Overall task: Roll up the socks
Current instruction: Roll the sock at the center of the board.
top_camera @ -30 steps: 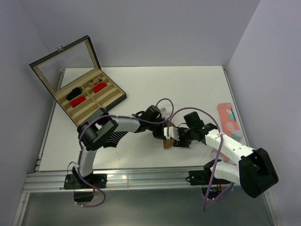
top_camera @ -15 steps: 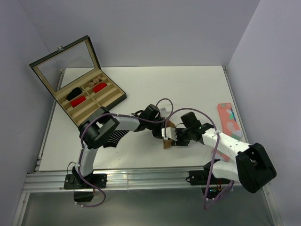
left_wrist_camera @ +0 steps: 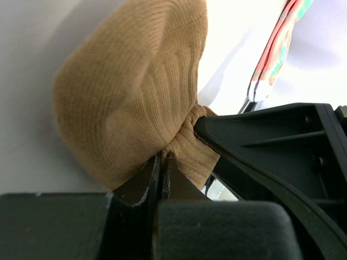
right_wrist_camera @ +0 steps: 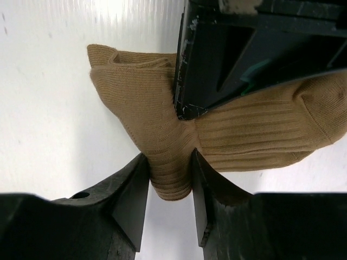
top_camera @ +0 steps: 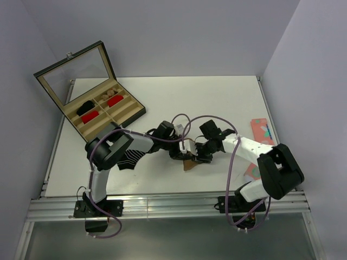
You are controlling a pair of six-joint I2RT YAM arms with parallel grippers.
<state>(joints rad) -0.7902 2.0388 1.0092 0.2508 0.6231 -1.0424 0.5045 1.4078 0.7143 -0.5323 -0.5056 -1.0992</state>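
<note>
Left jaws are clenched almost fully on a pinch of the tan sock (left_wrist_camera: 130, 97). Right jaws, narrowly parted, close on its bunched fold. It lies on the bench (top_camera: 217, 97) toward the near edge, well apart from the side edges.

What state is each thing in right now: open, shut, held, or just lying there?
tan sock: bunched up, pinched by the left gripper.
left gripper: shut on the tan sock.
right gripper: closing on the tan sock.
striped sock: lying loose, not held.
pink sock: lying flat, not held.
box: lid open.
red bundles: rolled, sitting in the box's compartments.
</note>
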